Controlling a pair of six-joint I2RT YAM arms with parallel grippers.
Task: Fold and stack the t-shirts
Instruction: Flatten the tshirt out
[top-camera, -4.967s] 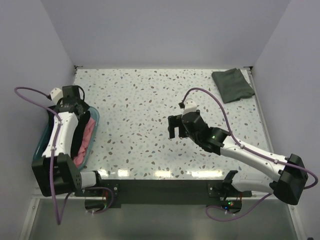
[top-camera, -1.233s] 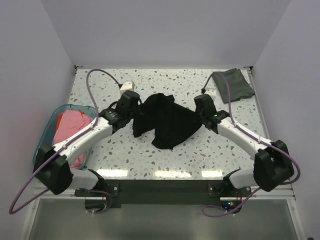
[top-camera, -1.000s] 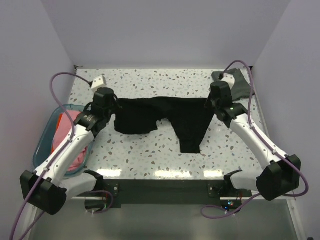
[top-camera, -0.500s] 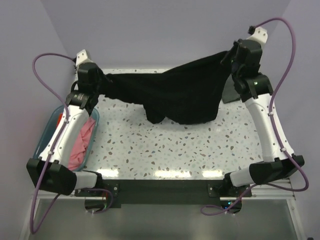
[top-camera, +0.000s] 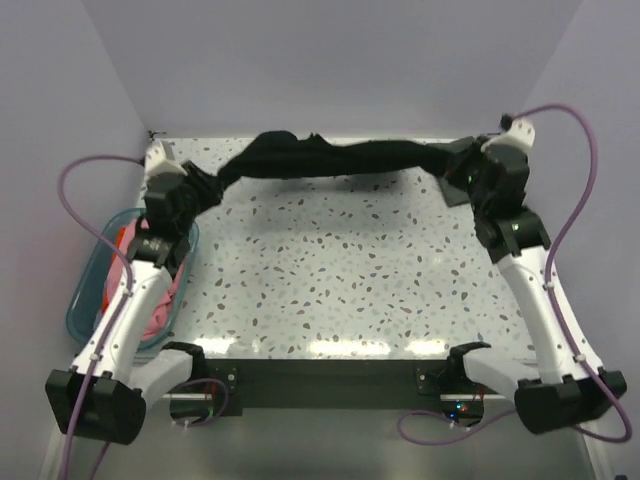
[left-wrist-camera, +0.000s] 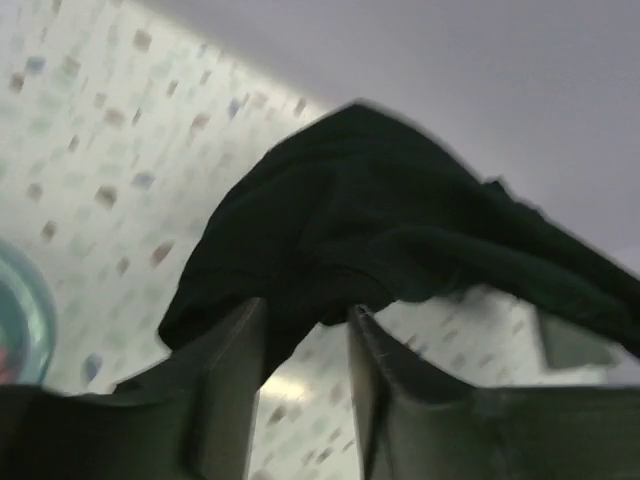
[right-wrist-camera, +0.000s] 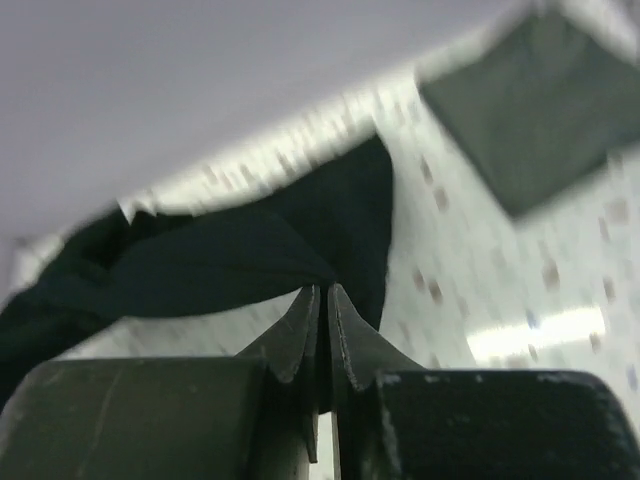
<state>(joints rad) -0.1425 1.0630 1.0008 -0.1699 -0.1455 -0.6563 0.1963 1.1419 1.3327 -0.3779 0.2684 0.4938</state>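
The black t-shirt (top-camera: 330, 157) hangs bunched like a rope over the far edge of the worktop (top-camera: 330, 270), so the spreading step looks underway. The right pincer (right-wrist-camera: 322, 290) is clamped on one end. The left pincer (left-wrist-camera: 305, 312) stands apart, with cloth loose at its tips. Next, the shirt needs laying flat.

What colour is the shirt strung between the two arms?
Black t-shirt, plain; clearest in the top external view.
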